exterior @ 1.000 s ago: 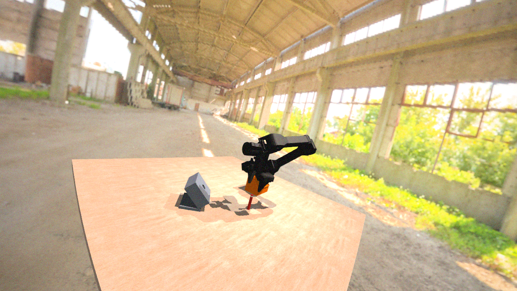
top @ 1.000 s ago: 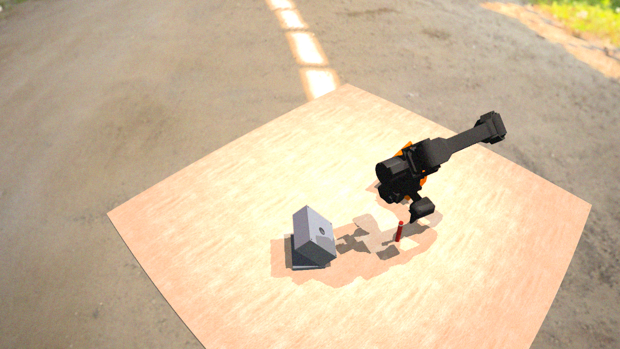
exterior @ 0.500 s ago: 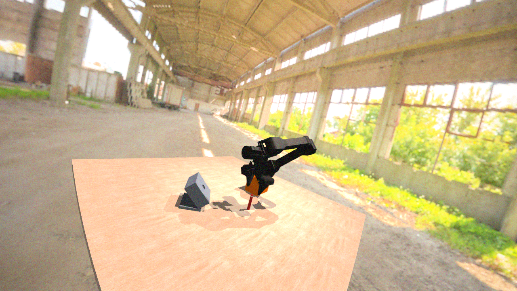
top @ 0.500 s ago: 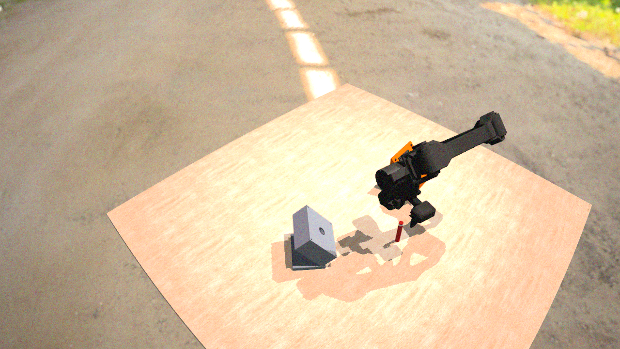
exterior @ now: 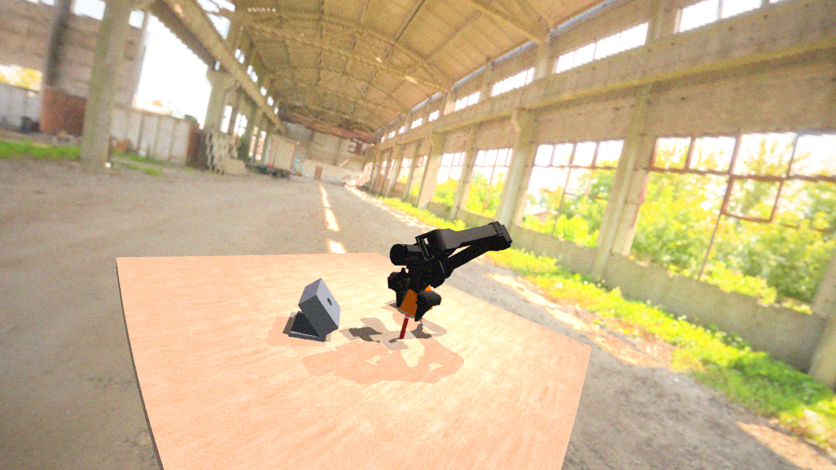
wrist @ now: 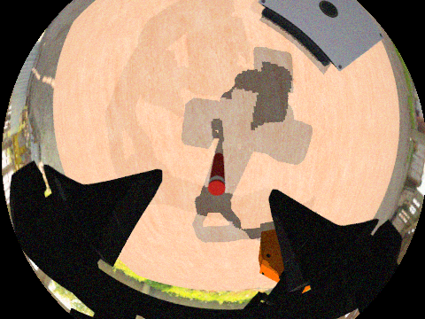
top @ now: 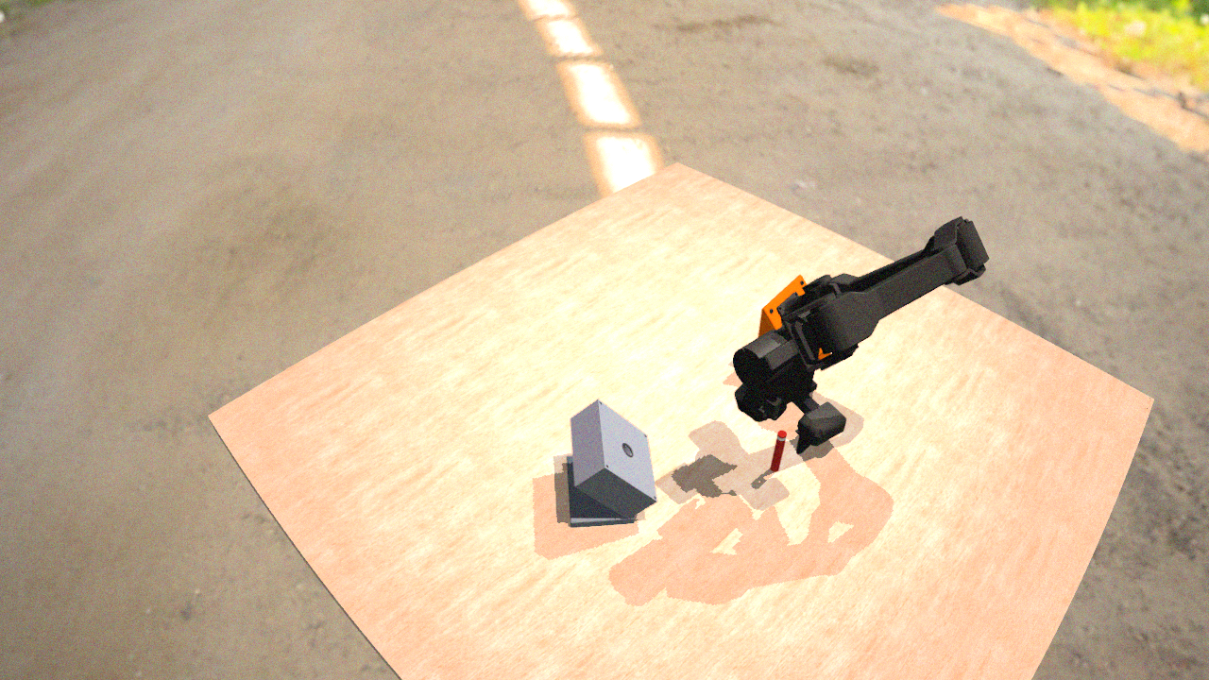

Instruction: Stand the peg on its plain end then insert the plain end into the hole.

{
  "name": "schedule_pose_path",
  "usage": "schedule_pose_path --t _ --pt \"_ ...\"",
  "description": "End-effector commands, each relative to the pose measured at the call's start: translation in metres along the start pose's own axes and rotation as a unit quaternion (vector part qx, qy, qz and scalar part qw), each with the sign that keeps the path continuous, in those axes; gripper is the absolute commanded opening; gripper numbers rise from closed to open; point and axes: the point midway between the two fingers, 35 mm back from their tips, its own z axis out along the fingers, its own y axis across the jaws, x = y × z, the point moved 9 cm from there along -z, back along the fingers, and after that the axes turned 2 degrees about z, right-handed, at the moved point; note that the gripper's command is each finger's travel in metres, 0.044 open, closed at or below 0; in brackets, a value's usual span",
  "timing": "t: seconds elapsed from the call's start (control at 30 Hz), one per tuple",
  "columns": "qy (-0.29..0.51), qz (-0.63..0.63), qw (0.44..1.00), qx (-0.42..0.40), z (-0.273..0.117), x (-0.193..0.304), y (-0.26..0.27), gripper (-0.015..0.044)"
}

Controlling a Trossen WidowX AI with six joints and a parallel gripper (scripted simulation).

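no brand, label or writing could be read on anything in view. the slim red cylindrical peg with a pale band near its top (top: 777,453) (exterior: 403,328) (wrist: 218,170) stood upright on the pale wooden table (top: 405,405) (exterior: 234,386) (wrist: 93,111), outside the hole in the grey boxy sloped panel (top: 623,469) (exterior: 321,309) (wrist: 341,33). the black angular end effector (top: 781,422) (exterior: 404,301) (wrist: 216,186) was spread wide near the peg, pinching nothing.

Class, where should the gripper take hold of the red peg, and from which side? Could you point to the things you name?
Probably the upper shaft, below the white band, from above: the peg (top: 777,453) (exterior: 403,328) (wrist: 217,167) stands upright, slim, banded end up, between the open gripper's (wrist: 217,190) fingers in the wrist view.
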Motion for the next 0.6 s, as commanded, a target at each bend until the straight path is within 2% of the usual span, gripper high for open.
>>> schedule_pose_path --t 0.0,0.57 --pt "0.004 0.005 1.000 -0.002 0.008 0.001 -0.001 0.0440" --pt "0.004 0.005 1.000 -0.003 0.035 0.002 -0.001 0.0440"
